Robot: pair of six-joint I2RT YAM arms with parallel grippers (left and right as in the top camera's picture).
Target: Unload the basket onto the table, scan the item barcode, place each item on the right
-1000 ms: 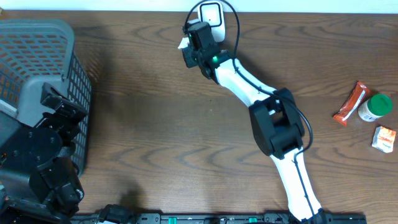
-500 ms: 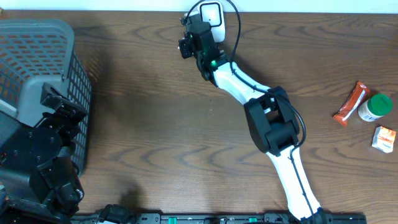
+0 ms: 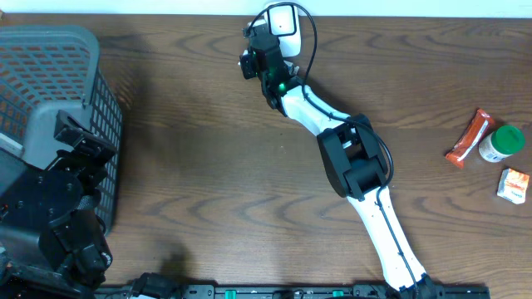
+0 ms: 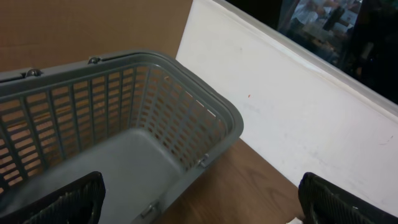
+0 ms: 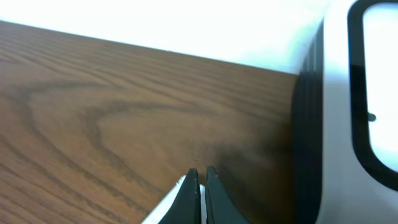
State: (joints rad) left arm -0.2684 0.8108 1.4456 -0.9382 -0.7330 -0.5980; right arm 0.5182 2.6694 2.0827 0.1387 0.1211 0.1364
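**Thin white item pinched at the scanner's side**

A thin white item [image 5: 163, 208] shows only as a pale sliver at the tips of the right gripper [image 5: 200, 180]. The jaws are pressed together on it, and what kind of item it is cannot be told. It sits low over the far edge of the wooden table [image 3: 183, 149], just beside the barcode scanner [image 5: 354, 112] — a white housing with a black-framed window, which lies to the right of the fingertips in the right wrist view. A black cable [image 3: 313, 33] loops from the right gripper back along the right arm.

Well apart, at the table's right edge, lie an orange packet [image 3: 467, 138], a green-lidded bottle [image 3: 503, 143] touching it, and a small orange-and-white box [image 3: 514, 183].

On the far left, the left gripper [image 4: 199, 205] hangs with its jaws spread wide and holds nothing, over the grey plastic basket [image 4: 186, 106].
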